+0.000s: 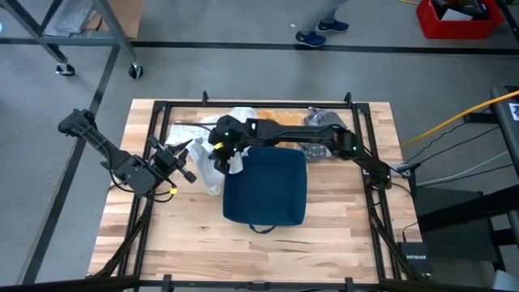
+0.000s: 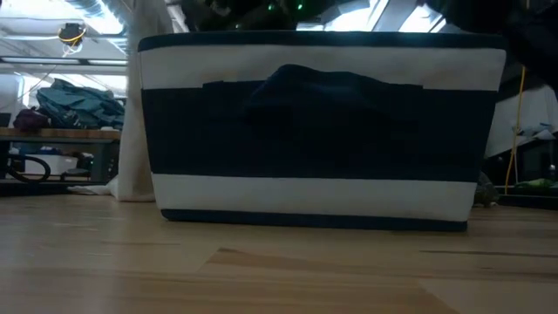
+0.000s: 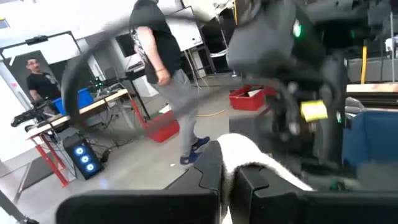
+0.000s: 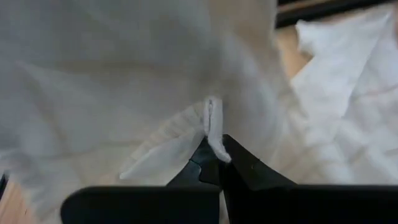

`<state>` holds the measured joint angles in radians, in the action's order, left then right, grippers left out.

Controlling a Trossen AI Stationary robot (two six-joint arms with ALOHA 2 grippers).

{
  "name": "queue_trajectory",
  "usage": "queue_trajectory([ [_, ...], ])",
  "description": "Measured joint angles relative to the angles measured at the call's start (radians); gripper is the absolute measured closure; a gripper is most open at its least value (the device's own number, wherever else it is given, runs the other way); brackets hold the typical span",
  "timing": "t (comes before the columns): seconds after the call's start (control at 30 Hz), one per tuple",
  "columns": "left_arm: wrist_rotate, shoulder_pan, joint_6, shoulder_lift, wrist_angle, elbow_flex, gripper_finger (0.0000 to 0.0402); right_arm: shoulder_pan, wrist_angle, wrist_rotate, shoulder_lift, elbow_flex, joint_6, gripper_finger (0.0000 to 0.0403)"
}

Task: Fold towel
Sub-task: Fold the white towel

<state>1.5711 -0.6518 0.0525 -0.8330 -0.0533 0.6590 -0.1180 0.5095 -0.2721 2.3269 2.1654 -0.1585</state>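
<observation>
A white towel (image 1: 212,172) hangs bunched between my two grippers, left of a navy basket (image 1: 268,191). In the low view its lower end (image 2: 131,187) reaches the table beside the basket. My left gripper (image 1: 188,151) is shut on the towel at its left side. My right gripper (image 1: 220,146), reaching across from the right, is shut on the towel near the basket's far left corner. More white cloth (image 1: 243,118) lies at the table's far side. My left gripper pinches a bunched part of the towel (image 3: 239,152) between its two fingers, coming level from the table's left; the cloth drapes over the fingertips. My right gripper pinches a thin folded ridge of the towel (image 4: 213,124) between its fingertips, slanting down from the right; the cloth spreads slack beyond it.
The navy and white striped basket (image 2: 318,131) stands mid-table with its near side facing the low view. A dark frame (image 1: 162,109) runs around the table. A grey bundle (image 1: 320,119) lies at the far right. A person (image 3: 165,81) walks in the room beyond.
</observation>
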Motion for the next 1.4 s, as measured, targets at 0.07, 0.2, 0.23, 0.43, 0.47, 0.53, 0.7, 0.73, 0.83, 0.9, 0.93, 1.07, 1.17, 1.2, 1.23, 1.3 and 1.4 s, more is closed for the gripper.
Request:
queue_trajectory([
  [0.07, 0.000, 0.000, -0.002, 0.000, -0.014, 0.000, 0.0401, 0.001, 0.034, -0.009, 0.018, 0.000, -0.001, 0.0401],
  [0.2, 0.000, 0.000, 0.000, 0.000, -0.021, 0.000, 0.0401, 0.001, 0.160, -0.009, 0.027, 0.002, 0.006, 0.0401],
  [0.23, 0.000, 0.000, 0.000, 0.000, -0.021, 0.000, 0.0401, 0.001, 0.207, -0.009, 0.023, 0.003, 0.009, 0.0401],
  [0.43, 0.000, 0.000, -0.003, 0.000, -0.020, 0.000, 0.0401, 0.001, 0.526, -0.012, 0.020, 0.004, 0.057, 0.0401],
  [0.47, 0.000, 0.000, -0.004, 0.000, -0.020, 0.000, 0.0401, 0.004, 0.585, -0.009, 0.026, 0.001, 0.064, 0.0401],
  [0.53, -0.001, 0.000, -0.004, 0.000, -0.019, 0.000, 0.0401, 0.009, 0.683, 0.000, 0.036, -0.004, 0.088, 0.0401],
  [0.7, -0.003, 0.000, -0.004, 0.000, -0.019, 0.000, 0.0401, 0.029, 0.831, 0.014, 0.025, 0.001, 0.143, 0.0401],
  [0.73, -0.003, -0.001, -0.004, 0.000, -0.019, 0.000, 0.0401, 0.033, 0.830, 0.019, 0.027, 0.000, 0.151, 0.0401],
  [0.83, -0.003, -0.001, 0.000, 0.000, -0.018, 0.000, 0.0401, 0.040, 0.776, 0.019, 0.030, -0.002, 0.164, 0.0401],
  [0.9, -0.003, -0.001, 0.001, 0.000, -0.018, 0.000, 0.0401, 0.040, 0.722, 0.018, 0.029, -0.001, 0.164, 0.0401],
  [0.93, -0.003, -0.001, 0.001, 0.000, -0.018, 0.000, 0.0401, 0.040, 0.701, 0.018, 0.029, -0.001, 0.164, 0.0401],
  [1.07, -0.003, 0.000, 0.002, 0.000, -0.018, 0.000, 0.0401, 0.039, 0.628, 0.018, 0.029, -0.001, 0.164, 0.0401],
  [1.17, -0.002, 0.000, 0.000, 0.000, -0.018, 0.000, 0.0401, 0.038, 0.589, 0.018, 0.029, -0.001, 0.164, 0.0401],
  [1.2, -0.001, 0.000, 0.000, 0.000, -0.018, 0.000, 0.0401, 0.038, 0.582, 0.018, 0.029, -0.001, 0.164, 0.0401],
  [1.23, -0.001, 0.000, -0.001, 0.000, -0.018, 0.000, 0.0401, 0.038, 0.577, 0.018, 0.029, -0.001, 0.164, 0.0401],
  [1.3, 0.000, 0.000, -0.004, 0.000, -0.018, 0.000, 0.0401, 0.038, 0.565, 0.018, 0.029, -0.001, 0.164, 0.0401],
  [1.4, 0.000, 0.000, -0.005, 0.000, -0.018, 0.000, 0.0401, 0.038, 0.553, 0.018, 0.029, -0.001, 0.164, 0.0401],
])
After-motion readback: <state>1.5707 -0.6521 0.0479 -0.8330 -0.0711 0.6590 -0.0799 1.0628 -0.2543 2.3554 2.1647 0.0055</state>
